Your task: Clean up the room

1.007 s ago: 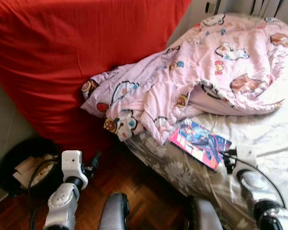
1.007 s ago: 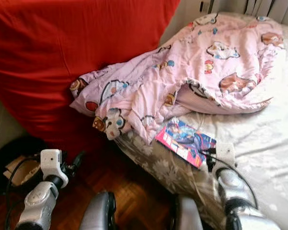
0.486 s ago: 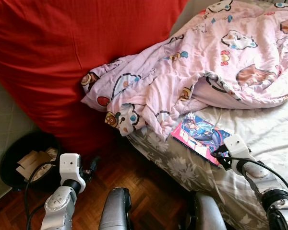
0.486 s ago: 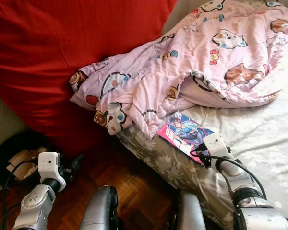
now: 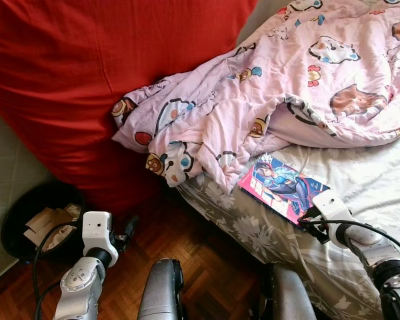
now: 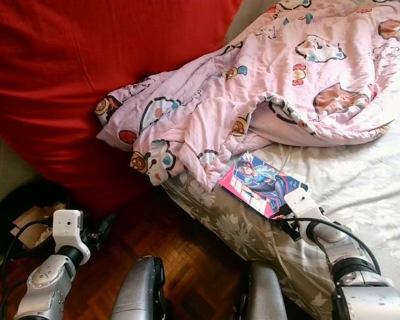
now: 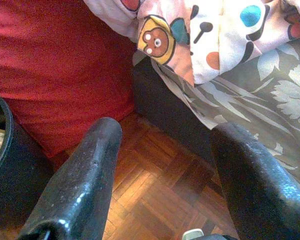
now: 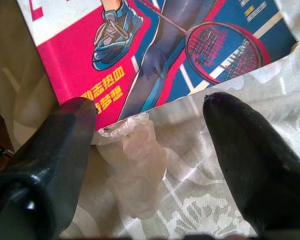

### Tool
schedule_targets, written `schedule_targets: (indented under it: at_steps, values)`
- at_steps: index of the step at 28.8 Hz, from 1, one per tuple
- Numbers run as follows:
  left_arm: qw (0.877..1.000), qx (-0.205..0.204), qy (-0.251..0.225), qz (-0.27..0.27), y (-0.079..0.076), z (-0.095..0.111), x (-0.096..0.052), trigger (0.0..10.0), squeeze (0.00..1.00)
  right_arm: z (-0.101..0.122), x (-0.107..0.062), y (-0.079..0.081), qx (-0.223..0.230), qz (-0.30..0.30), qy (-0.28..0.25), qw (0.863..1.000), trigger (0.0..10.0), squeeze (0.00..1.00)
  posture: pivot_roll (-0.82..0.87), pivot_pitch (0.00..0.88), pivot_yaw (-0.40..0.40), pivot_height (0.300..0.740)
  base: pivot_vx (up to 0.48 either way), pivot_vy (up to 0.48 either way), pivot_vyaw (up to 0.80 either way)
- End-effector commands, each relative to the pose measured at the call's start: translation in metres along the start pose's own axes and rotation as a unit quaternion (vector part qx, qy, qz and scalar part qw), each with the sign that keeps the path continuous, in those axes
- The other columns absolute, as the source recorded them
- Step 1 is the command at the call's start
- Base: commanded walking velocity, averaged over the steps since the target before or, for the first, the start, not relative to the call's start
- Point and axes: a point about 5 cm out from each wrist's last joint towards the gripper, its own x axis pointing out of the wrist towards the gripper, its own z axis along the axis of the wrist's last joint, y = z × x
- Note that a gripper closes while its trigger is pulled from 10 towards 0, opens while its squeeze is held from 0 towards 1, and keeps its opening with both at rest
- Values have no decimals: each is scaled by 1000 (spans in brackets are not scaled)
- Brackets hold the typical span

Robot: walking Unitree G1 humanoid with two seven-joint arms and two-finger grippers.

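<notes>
A red cushion [image 5: 87, 80] leans against the bed [image 5: 380, 180], whose sheet is flowered grey along the near edge. A pink cartoon quilt [image 5: 273, 100] lies crumpled over the bed's near-left corner, spilling onto the cushion. A black bin [image 5: 27, 220] with scraps stands on the parquet floor [image 5: 207, 267] left of the bed. A magazine [image 5: 283, 189] lies at the bed's near edge, just below the quilt. The right end effector [image 8: 150, 170] hovers released at the magazine's near corner, over a clear wrapper [image 8: 135, 170]. The left end effector [image 7: 165, 185], released, hangs above the floor by the bin.
</notes>
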Motion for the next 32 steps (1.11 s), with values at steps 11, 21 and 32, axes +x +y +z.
schedule_targets:
  at_steps: [11, 21, 32]
  values:
    - [1000, 1, 14, 5, 5, -4, -6, 10000, 0, -18, 0, 8, -23, 16, 50, 998, 10000, 0, 275, 195, 101, 570, 0, 0, 0]
    - [1000, 1, 13, 5, 5, -2, -5, 10000, 0, -16, 1, 9, -10, 20, 41, 999, 10000, 0, 279, 189, 103, 570, 0, 0, 0]
    - [1000, 9, 8, -1, 4, 2, -4, 10000, 0, 11, 2, 6, 79, 41, -56, 994, 10000, 0, 278, 178, 107, 570, 0, 0, 0]
